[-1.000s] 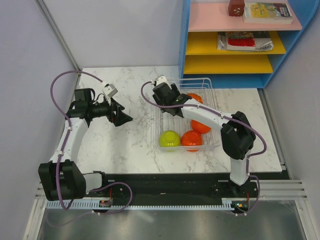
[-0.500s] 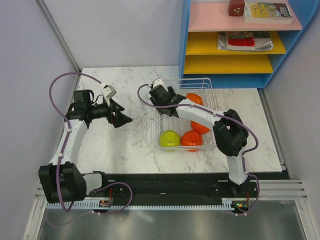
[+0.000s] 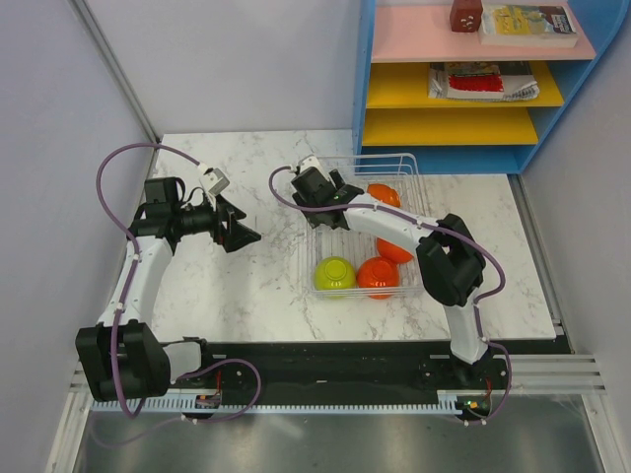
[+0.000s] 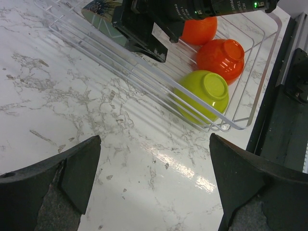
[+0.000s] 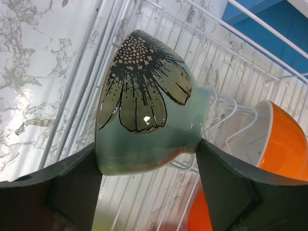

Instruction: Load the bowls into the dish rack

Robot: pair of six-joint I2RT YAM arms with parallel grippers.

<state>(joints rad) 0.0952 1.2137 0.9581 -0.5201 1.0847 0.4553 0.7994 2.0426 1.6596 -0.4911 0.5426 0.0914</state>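
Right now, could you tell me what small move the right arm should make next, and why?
Probably open the right pincer fully: it is releasing the sage-green bowl on its side over the dish rack wires, beside an orange bowl, though contact isn't clear.

You are looking at a robot test cell in a lab, dressed up as a small kitchen corner. Plain pale grey partition walls [image 3: 246,69] box in a white marble-patterned tabletop [image 3: 246,286]. A white and black left robot arm [image 3: 137,281] and a matching right robot arm [image 3: 394,225] are bolted to a black metal rail [image 3: 335,357] at its near edge, with purple cables [image 3: 100,187] looping over them. At the back right stands a blue shelf unit [image 3: 366,89] with pink and yellow boards, holding a few books [image 3: 527,22]. Household props complete it: a clear wire dish rack [image 3: 389,158] with three glossy orange-red bowls [image 3: 378,276], a yellow-green bowl [image 3: 334,273] and a pale sage-green bowl with a dark flower print [image 5: 144,101].
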